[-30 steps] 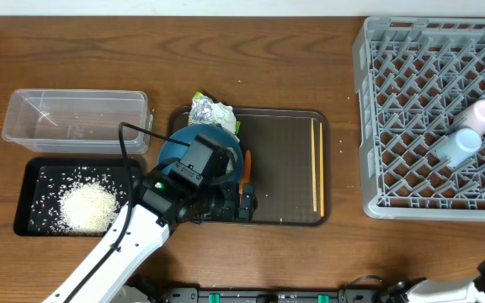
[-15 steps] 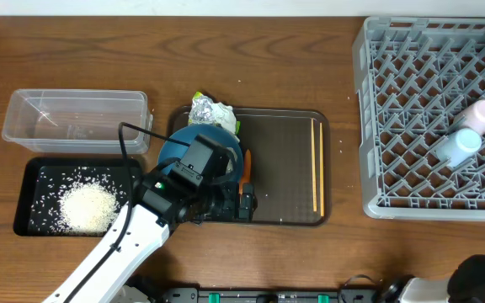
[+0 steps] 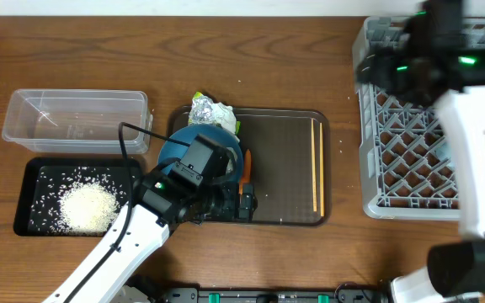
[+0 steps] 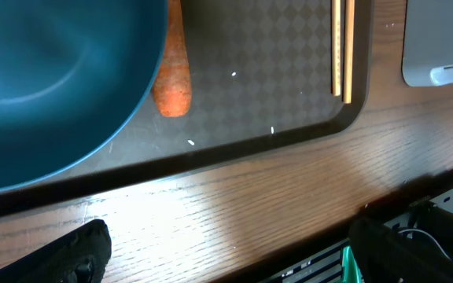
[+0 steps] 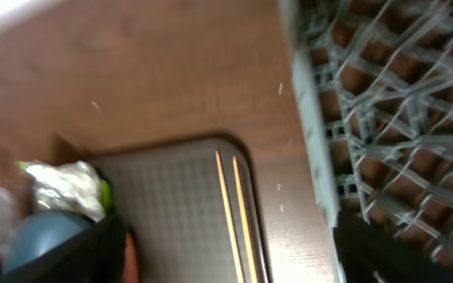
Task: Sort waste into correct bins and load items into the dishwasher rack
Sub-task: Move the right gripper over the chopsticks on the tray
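Note:
The dark blue bowl (image 3: 183, 143) sits at the left of the brown tray (image 3: 285, 168). A carrot (image 3: 246, 164) lies beside it and a foil wrapper (image 3: 211, 112) rests at the tray's back edge. Chopsticks (image 3: 317, 164) lie along the tray's right side. My left gripper (image 3: 226, 206) hovers open and empty over the tray's front edge, with the bowl (image 4: 46, 79) and carrot (image 4: 173, 71) ahead of it. My right gripper (image 3: 375, 69) is blurred above the left back of the dishwasher rack (image 3: 394, 143). It stands open and empty, with the chopsticks (image 5: 238, 212) below.
A heap of rice (image 3: 87, 206) fills the black tray (image 3: 32, 181) at front left. A clear tub (image 3: 23, 126) stands behind it. The right arm's white link (image 3: 478, 151) crosses over the rack.
The right arm has swung up from the table's front edge to above the rack's left back, and now covers the two cups lying further right. The left arm has not moved.

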Controlling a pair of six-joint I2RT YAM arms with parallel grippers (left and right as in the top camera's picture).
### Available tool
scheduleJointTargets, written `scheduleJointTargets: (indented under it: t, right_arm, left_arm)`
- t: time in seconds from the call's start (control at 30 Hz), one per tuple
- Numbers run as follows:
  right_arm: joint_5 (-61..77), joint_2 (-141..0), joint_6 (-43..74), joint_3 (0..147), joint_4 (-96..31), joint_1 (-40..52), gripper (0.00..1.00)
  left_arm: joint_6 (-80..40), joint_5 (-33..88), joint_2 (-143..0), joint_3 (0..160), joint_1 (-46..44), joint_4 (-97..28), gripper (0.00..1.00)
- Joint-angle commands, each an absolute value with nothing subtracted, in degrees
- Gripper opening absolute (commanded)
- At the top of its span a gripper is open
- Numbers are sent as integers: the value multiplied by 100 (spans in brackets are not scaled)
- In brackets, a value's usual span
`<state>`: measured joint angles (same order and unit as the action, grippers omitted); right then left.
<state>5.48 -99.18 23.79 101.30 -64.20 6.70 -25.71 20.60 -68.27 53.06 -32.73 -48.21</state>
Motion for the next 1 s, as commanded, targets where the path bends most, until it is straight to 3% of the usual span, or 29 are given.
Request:
scheduleJointTargets:
  t: [0.0,0.47,0.7,0.97]
  right_arm:
    - [-45,-10466,2314,10193,-6528,1142,75]
    - [19,-12138,2853,10193,-6897,2329,58]
    - [23,-12208,2991,9817,-6825,2392,59]
    - [309,-12208,2630,8827,-5876,2377,57]
  left_arm:
    - [-2582,1986,-6860,5304,-3260,-4840,100]
    - [-2582,1988,-6860,5304,-3260,-4840,100]
    - [-2582,1988,-6860,5304,-3260,-4840,100]
    - [-2582,1988,-6860,5304,-3260,-4840,100]
